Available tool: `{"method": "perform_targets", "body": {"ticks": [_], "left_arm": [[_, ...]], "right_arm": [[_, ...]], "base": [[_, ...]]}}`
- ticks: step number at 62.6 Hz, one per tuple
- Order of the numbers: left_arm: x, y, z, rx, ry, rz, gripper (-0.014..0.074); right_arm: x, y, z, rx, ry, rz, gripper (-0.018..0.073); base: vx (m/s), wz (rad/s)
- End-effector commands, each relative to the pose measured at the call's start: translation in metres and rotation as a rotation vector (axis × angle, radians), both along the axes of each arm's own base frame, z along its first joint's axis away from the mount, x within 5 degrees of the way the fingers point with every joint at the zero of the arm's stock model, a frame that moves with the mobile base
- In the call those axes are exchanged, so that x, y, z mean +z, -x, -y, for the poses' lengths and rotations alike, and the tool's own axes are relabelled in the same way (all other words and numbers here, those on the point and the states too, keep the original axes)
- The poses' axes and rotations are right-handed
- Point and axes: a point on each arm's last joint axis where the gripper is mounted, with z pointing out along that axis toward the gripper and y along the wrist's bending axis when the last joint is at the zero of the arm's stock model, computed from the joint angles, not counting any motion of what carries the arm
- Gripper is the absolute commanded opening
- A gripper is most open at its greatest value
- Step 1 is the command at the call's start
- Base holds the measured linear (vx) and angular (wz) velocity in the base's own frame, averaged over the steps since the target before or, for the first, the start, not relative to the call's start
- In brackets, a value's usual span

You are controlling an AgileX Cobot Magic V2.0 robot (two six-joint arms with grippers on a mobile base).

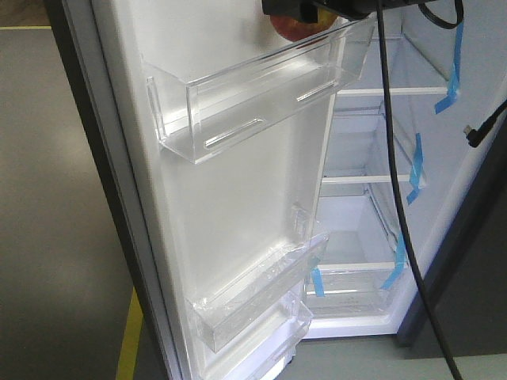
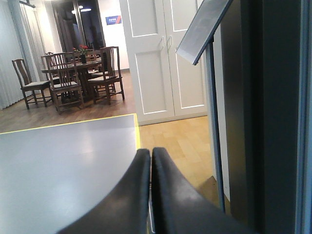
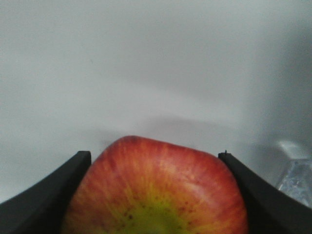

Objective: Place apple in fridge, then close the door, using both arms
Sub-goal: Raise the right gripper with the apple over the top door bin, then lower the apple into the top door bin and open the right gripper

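Observation:
The fridge (image 1: pixel 372 229) stands open, showing its white lining and glass shelves with blue tape strips. Its door (image 1: pixel 238 214) is swung wide, its white back and clear bins facing me. My right gripper (image 1: pixel 317 6) at the top edge is shut on the apple (image 1: pixel 298 28), red with a yellow blush, just above the door's top bin (image 1: pixel 253 99). In the right wrist view the apple (image 3: pixel 156 190) fills the gap between the fingers of the right gripper (image 3: pixel 153 156), facing a white wall. My left gripper (image 2: pixel 150 155) is shut and empty, low beside a dark grey panel (image 2: pixel 246 122).
Loose black cables (image 1: pixel 396 182) hang across the fridge opening. Two lower door bins (image 1: pixel 253 297) jut out. A yellow floor line (image 1: pixel 131 340) runs left of the door. Beyond the left gripper lie grey floor (image 2: pixel 63 156), wood floor, white cupboard doors (image 2: pixel 165 58) and a dining table with chairs (image 2: pixel 73 78).

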Motion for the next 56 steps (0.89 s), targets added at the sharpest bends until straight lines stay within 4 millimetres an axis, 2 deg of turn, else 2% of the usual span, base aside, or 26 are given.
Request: {"method": "perform_targets", "body": {"ticks": [1, 16, 31, 42, 56], "left_arm": [[0.000, 0.001, 0.000, -0.007, 0.010, 0.068, -0.0006], [0.000, 0.001, 0.000, -0.007, 0.010, 0.068, -0.0006], [0.000, 0.001, 0.000, -0.007, 0.010, 0.068, -0.0006], [0.000, 0.001, 0.000, -0.007, 0.010, 0.068, -0.0006], [0.000, 0.001, 0.000, -0.007, 0.010, 0.068, -0.0006]], "right_arm": [[0.033, 0.017, 0.004, -0.022, -0.074, 0.100, 0.0453], [0.031, 0.016, 0.006, -0.040, -0.057, 0.074, 0.0607], [0.033, 0.023, 0.006, -0.039, -0.080, 0.029, 0.0606], [0.042, 0.045, 0.007, -0.003, -0.064, -0.001, 0.0579], [0.029, 0.085, 0.009, -0.010, -0.059, 0.009, 0.0578]], "base": [[0.00, 0.00], [0.00, 0.00], [0.00, 0.00], [0.00, 0.00], [0.00, 0.00]]}}
